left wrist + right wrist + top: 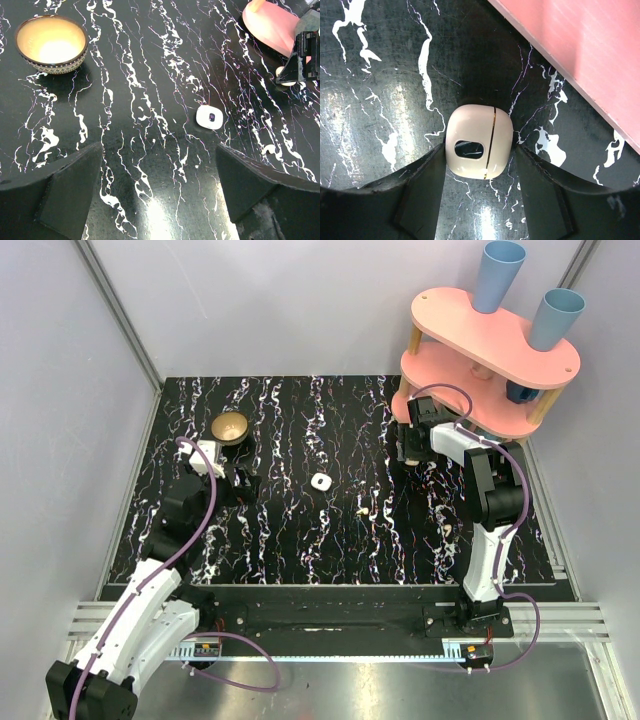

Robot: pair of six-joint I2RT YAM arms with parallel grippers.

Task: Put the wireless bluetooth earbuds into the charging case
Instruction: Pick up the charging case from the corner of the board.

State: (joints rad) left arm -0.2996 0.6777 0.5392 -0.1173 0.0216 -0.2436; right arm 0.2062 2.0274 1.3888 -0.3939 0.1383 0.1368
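- Progress is looking early: no bud is showing inside either case, and both cases are appearing shut.
- One cream earbud [360, 510] is lying loose on the surface [300, 540], well apart from the pink shelf [480, 350], on its near-left side. Any other buds are getting lost among the white streaks, and I cannot pick them out.
- Left gripper [240, 485] is hovering much farther to the left of the pink shelf, its fingers [70, 190] spread wide and carrying nothing.
- White case [321, 481] is resting flat and untouched, well apart from the pink shelf, between it and the left gripper.
- Right gripper [408, 452] is working just beside the foot of the pink shelf. Its fingers [420, 195] are pinching the cream case [479, 142] by its two sides while the case is sitting on the surface, its gold seam closed.
- Bowl [230, 427] is sitting far to the left of the pink shelf, playing no part.
- Nearly everything is remaining, in my judgement: opening a case, gathering each bud, and seating them in their wells.
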